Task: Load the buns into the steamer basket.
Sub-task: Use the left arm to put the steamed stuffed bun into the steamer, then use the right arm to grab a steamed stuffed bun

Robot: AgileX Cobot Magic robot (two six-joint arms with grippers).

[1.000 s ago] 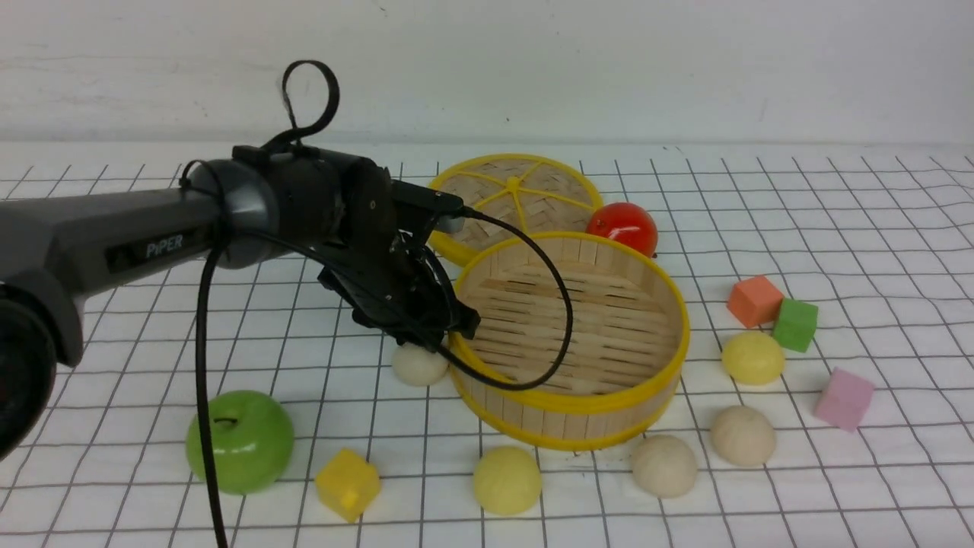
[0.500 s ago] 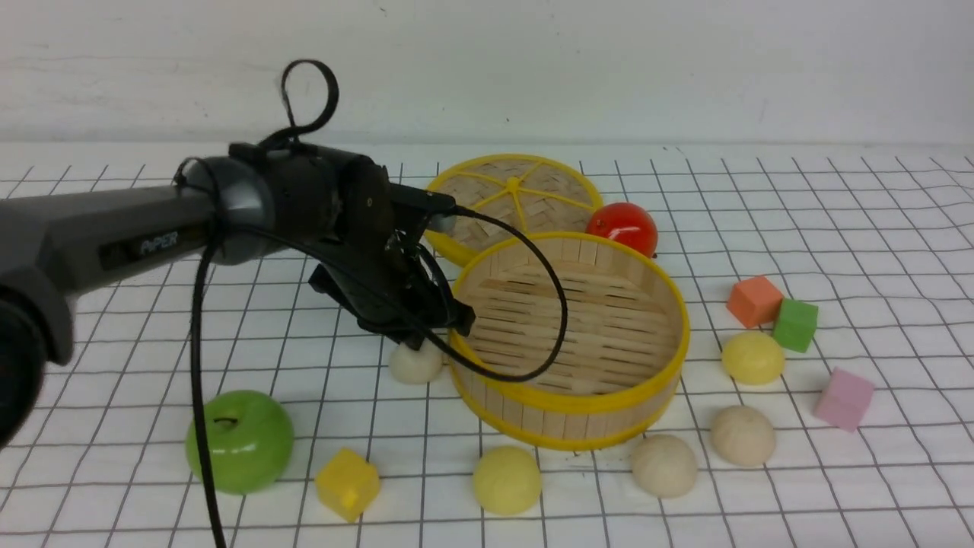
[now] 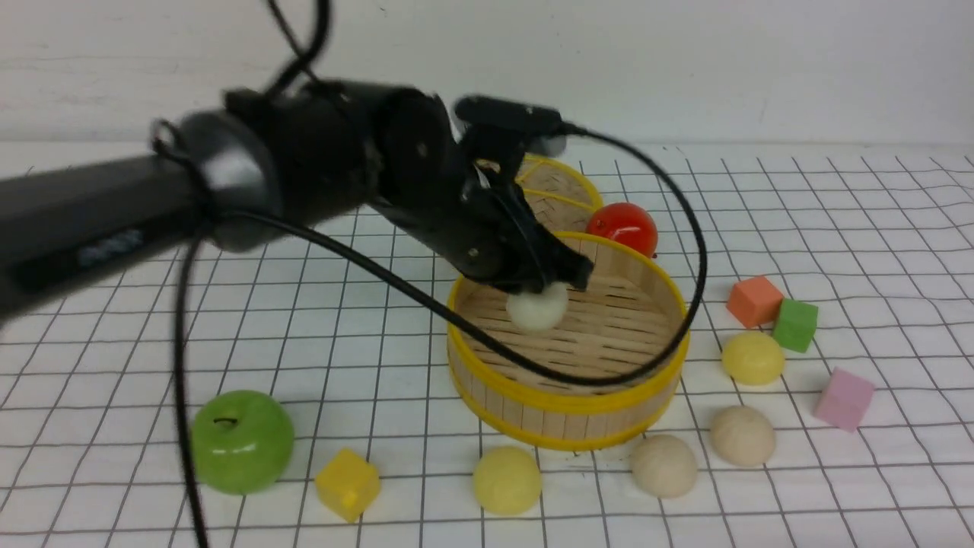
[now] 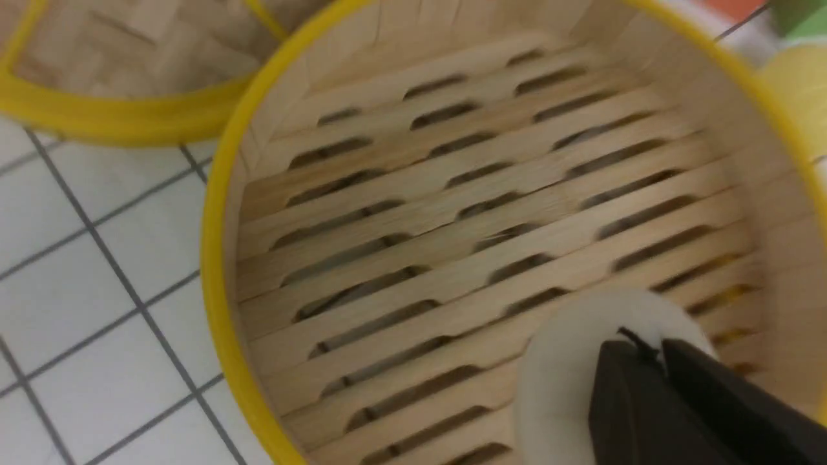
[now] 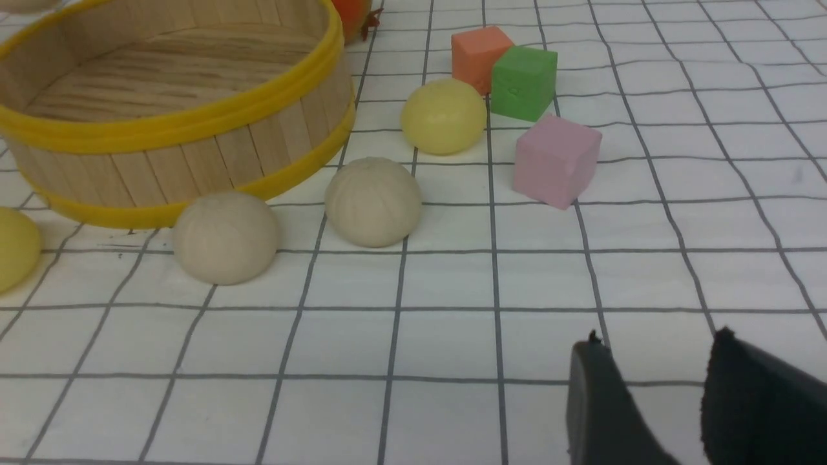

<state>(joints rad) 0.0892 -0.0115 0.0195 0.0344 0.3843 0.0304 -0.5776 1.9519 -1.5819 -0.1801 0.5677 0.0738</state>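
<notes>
Five buns are in play. One, the held bun [image 3: 538,308], hangs over the steamer basket [image 3: 567,399], pinched from above in my left tool [image 3: 559,278], whose jaws are closed onto it. It sits inside the line of the yellow rim, towards the basket's left side; I cannot tell whether it touches the slats. The left wrist view shows the rest of the slatted floor bare, so there is room all round.

The other four lie on the table [image 3: 152,342] outside the basket. The front yellow bun [image 3: 507,479] is just before the front wall. The near cream bun [image 3: 664,466] and the far cream bun [image 3: 743,435] sit close together by the front-right rim. The right yellow bun [image 3: 752,358] is beside the green cube [image 3: 795,325].

The lid [image 3: 563,190] and tomato [image 3: 622,227] crowd the basket's back edge. My right tool [image 5: 659,400] has its jaws parted around nothing, over bare table, apart from the pink cube [image 5: 557,160].
</notes>
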